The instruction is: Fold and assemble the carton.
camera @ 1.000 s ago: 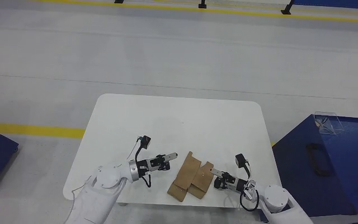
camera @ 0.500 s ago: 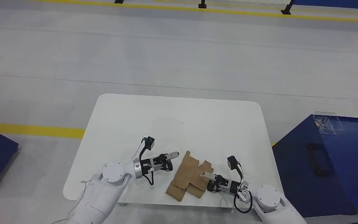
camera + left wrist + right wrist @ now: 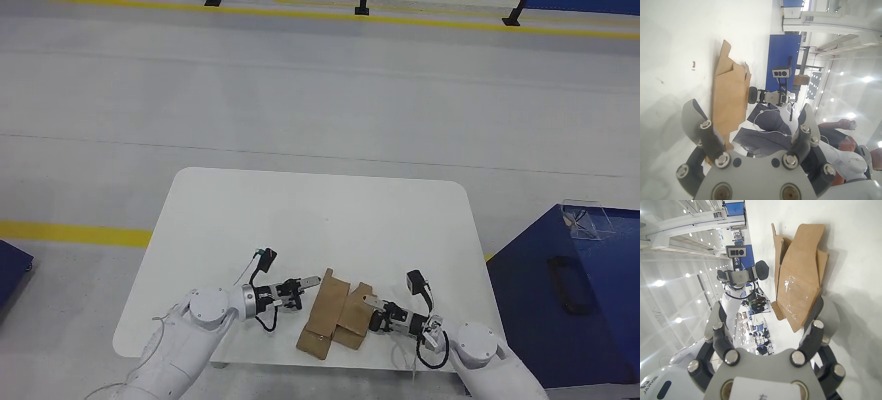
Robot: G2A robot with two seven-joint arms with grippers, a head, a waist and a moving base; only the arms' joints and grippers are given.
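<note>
While the carton lies flat near the front edge of the white worktop — a collapsed brown blank with overlapping panels — the two arms flank it, one on each side. The left jaws stand wide apart, low over the worktop, one finger just beside the carton's edge and nothing between them. The right jaws are apart too; a corner of the carton overlaps one finger, though I cannot tell whether it rests on it. I judge this the opening step — getting a first hold, with no panel raised yet. The next move seems to call for closing on one edge while the other arm pins the blank, so that it opens up rather than slides.
</note>
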